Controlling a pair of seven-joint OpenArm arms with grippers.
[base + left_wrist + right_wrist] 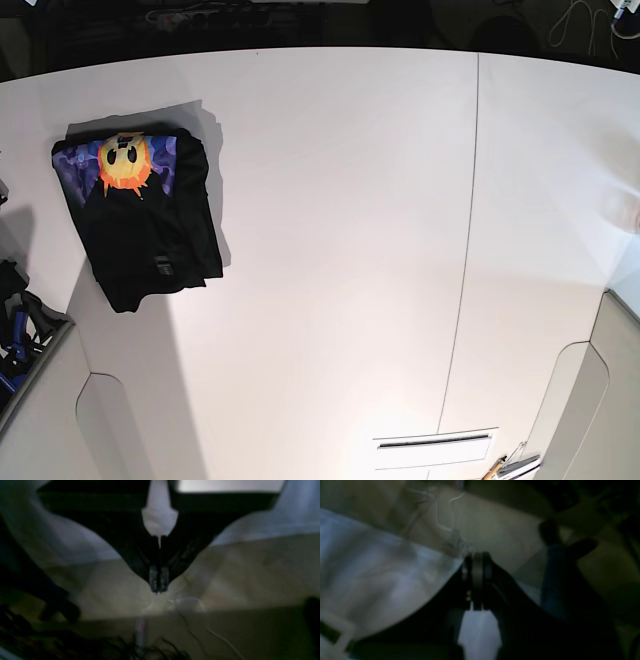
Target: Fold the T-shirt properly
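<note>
One compact rectangle is what I see of the T-shirt, folded print-up at the white table's far-left edge, so I judge folding essentially finished; left gripper and right gripper both sit pinched together, empty.

White table with a thin seam, cables beyond far edge

T-shirt at the table's far-left corner: black, with an orange-yellow sun face on a purple-blue camo-like patch along its far edge. Table: plain white, one thin dark seam running front to back right of centre. Wrist views dim: grippers black.
</note>
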